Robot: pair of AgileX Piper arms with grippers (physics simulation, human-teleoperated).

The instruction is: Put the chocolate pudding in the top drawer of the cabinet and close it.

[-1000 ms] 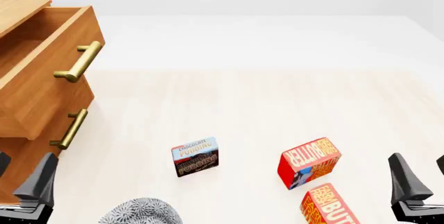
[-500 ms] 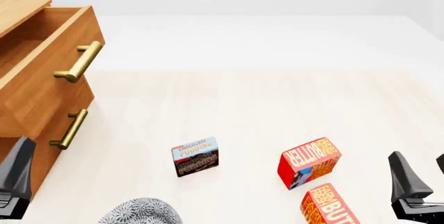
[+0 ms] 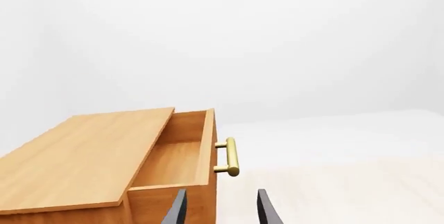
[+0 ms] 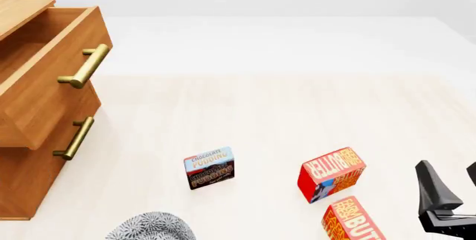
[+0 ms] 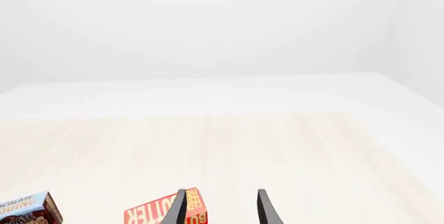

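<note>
The chocolate pudding stands on the light wood table, near the front and left of centre; its edge shows in the right wrist view. At the left is the cabinet, whose top drawer is pulled out with its brass handle facing the table. Nothing shows inside the top drawer in the left wrist view. My left gripper is open and holds nothing, a short way back from the cabinet, outside the front view. My right gripper is open at the front right, apart from the boxes.
Two red-orange butter boxes stand between the pudding and my right gripper; one butter box lies just ahead of the right fingers. A grey patterned round object sits at the front edge. A lower drawer handle juts out.
My left gripper slid left and down out of the front view. The right gripper barely shifted. The boxes and drawer stayed put.
</note>
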